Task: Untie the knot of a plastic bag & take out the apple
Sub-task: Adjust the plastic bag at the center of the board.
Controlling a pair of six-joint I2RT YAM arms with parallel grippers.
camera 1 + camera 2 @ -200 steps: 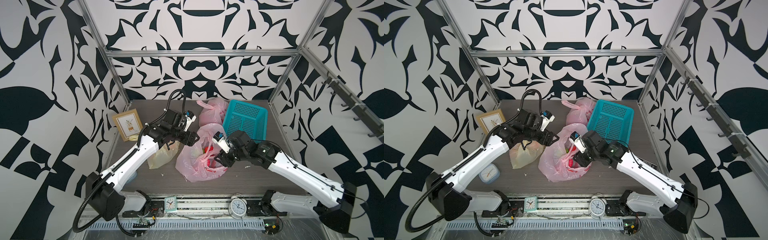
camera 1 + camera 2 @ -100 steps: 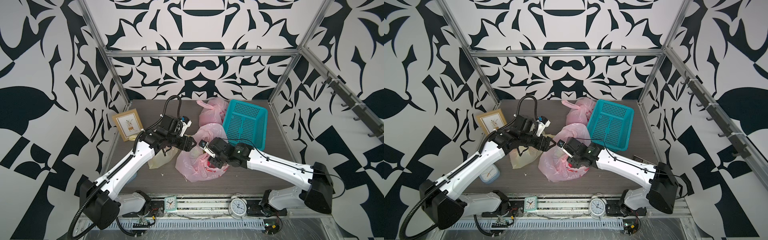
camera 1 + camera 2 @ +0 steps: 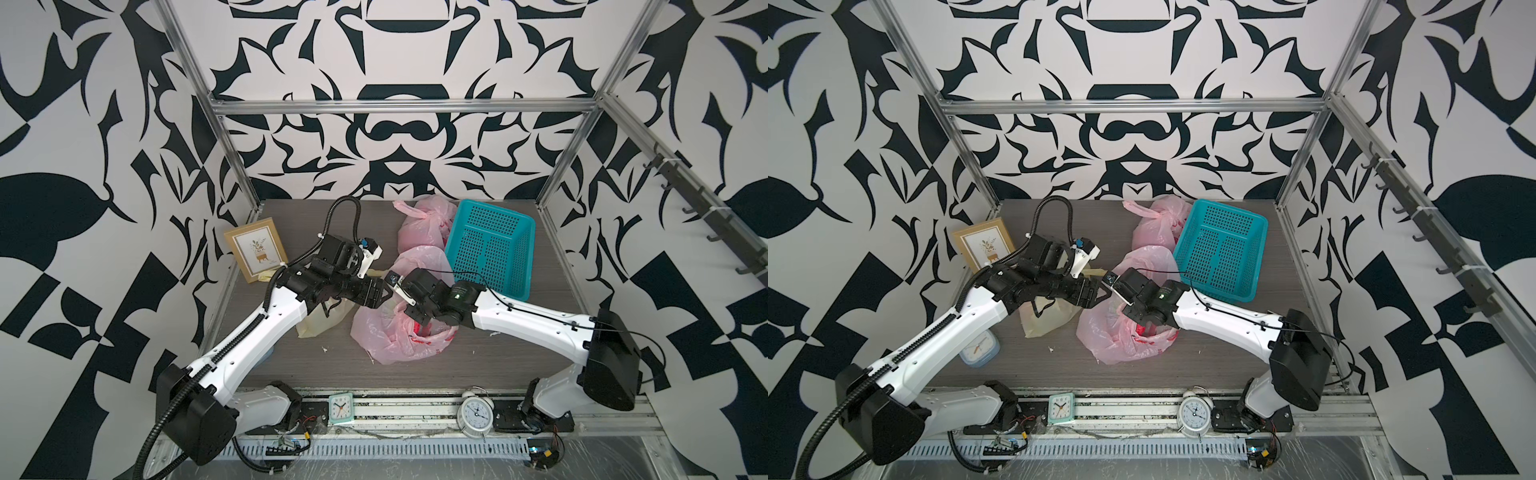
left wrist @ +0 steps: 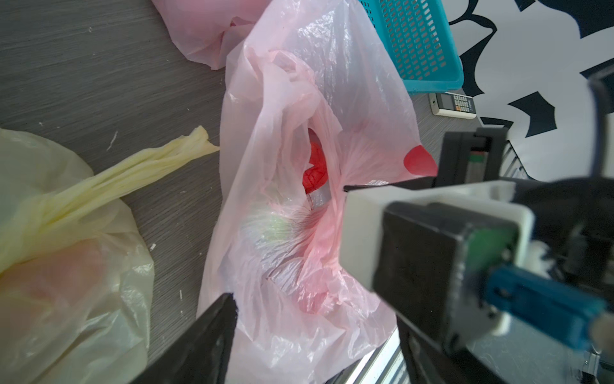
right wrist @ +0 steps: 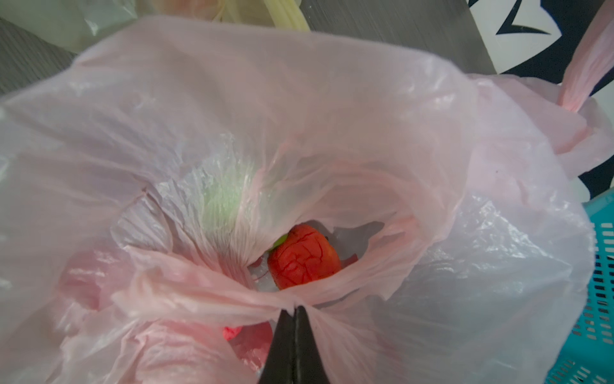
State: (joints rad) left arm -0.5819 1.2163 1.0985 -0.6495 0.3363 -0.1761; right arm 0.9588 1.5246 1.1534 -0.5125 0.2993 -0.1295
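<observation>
We've shut right gripper, half-open a sec ago, on translucent pink plastic bag rim at its tips.

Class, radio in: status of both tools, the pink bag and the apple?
Right tool shut on pink bag rim. Left tool open, above bag. Red apple inside, plastic partly covering.

Black-and-white patterned walls, aluminium frame, grey tabletop

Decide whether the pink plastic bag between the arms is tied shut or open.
Open. The pink plastic bag gapes, showing a red fruit inside; the right end effector pinches its rim.
</observation>
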